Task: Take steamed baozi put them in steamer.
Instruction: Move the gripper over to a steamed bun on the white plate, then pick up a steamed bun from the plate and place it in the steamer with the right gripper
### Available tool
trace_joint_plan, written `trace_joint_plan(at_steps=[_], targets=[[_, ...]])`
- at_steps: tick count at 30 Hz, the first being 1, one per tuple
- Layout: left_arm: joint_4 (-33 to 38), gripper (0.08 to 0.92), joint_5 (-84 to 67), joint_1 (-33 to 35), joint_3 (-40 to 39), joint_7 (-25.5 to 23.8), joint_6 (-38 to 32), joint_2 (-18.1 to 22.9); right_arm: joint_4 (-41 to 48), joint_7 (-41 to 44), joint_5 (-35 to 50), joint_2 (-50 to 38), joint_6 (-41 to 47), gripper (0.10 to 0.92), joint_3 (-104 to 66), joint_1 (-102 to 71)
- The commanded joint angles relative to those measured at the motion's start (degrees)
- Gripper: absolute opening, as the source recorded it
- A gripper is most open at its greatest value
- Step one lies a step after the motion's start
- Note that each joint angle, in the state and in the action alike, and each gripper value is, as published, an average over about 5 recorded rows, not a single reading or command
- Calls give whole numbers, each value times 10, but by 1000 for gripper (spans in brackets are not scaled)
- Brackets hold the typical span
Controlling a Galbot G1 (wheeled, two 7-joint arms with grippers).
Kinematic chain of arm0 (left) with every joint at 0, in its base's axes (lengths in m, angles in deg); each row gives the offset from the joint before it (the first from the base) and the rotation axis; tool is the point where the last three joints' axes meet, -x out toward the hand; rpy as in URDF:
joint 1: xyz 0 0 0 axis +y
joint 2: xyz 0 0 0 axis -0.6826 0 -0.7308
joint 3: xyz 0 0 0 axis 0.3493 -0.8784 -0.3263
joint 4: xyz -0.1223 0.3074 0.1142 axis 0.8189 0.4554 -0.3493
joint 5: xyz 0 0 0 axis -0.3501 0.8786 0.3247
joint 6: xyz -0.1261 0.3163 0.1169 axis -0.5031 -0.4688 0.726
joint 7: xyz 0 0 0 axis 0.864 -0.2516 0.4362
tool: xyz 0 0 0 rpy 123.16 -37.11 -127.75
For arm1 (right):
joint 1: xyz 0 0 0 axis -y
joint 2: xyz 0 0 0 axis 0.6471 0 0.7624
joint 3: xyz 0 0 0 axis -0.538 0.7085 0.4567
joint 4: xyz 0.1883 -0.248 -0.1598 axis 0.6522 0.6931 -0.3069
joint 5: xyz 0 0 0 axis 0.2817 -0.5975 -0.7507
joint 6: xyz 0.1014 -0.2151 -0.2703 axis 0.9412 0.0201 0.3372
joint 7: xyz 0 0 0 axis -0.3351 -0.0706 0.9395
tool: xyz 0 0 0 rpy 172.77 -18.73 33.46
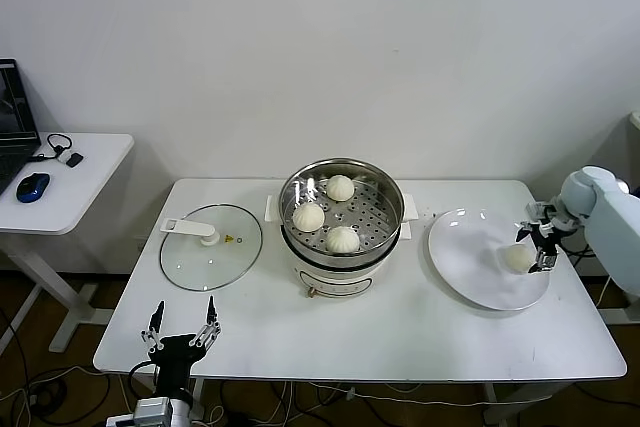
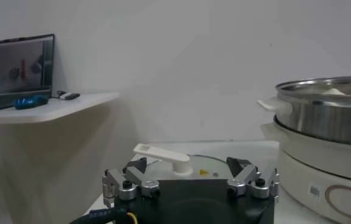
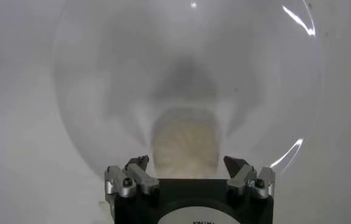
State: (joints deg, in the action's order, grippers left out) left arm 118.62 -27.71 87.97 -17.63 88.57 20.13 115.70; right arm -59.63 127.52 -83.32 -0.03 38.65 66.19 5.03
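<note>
The right claw (image 1: 543,238), jaws apart, is straddling the last baozi (image 1: 518,258) on the plate (image 1: 470,267), bound for the steamer (image 1: 341,209); the left claw (image 1: 182,325) is idling, open.

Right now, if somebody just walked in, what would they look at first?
Probably the round shiny stainless-steel steamer in the middle of the white table, with three creamy-white pleated buns on its perforated tray. Next, the last bun on the large white plate to the right, where the right end effector is open around it. The flat glass lid lies left of the steamer.
</note>
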Motion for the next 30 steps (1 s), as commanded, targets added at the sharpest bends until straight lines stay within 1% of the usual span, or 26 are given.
trace_joint_plan(at_steps=[1, 7, 9, 15, 18, 25, 30], targets=[[-2, 823, -1, 0, 0, 0, 0, 0, 17, -4, -25, 14, -6, 823, -15, -3], [-2, 823, -1, -1, 0, 0, 0, 1, 28, -1, -52, 24, -15, 822, -33, 0], [-3, 823, -1, -1, 0, 0, 0, 1, 29, 0, -56, 24, -16, 807, -34, 1], [-3, 823, -1, -1, 1, 0, 0, 1, 26, 9, -46, 23, -13, 663, -34, 0], [-3, 823, 0, -1, 1, 0, 0, 2, 19, 13, -35, 19, -11, 622, -30, 0], [-4, 823, 2, -1, 0, 0, 0, 3, -29, 25, 32, -8, 5, 611, 11, 19], [-3, 823, 4, -1, -1, 0, -2, 5, -91, 31, 116, -39, 29, 611, 87, 66]])
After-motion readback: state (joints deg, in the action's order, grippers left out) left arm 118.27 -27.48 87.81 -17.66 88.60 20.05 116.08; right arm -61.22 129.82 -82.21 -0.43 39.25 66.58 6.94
